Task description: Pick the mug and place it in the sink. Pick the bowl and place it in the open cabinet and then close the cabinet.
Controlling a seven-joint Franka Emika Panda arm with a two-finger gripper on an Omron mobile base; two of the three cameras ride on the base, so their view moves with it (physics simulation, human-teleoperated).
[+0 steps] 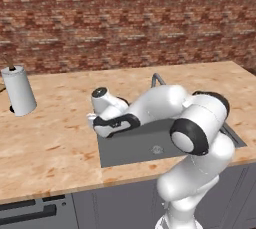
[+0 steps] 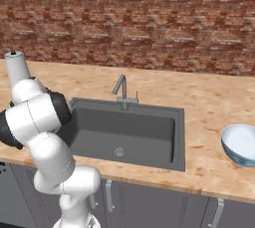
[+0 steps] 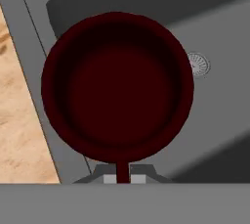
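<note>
Hand view: we see the mug from above, its dark maroon mouth a wide circle in the middle of the frame. Its handle at the bottom centre sits between the tips of the pincer, which is clenched on that handle, so the mug is grasped. Behind the mug lies the dark grey basin of the sink, and the round metal drain shows just right of the mug's edge. The sink's left rim runs as a grey band down the left of the frame, with the wooden worktop beyond it at the far left.

In the left base view the arm bends from the lower right toward the centre, its hand over the left part of the sink. A white paper towel roll stands on the worktop at the left.

In the right base view the faucet rises behind the basin in the centre, and the bowl rests on the worktop at the right edge, well apart from the sink.
</note>
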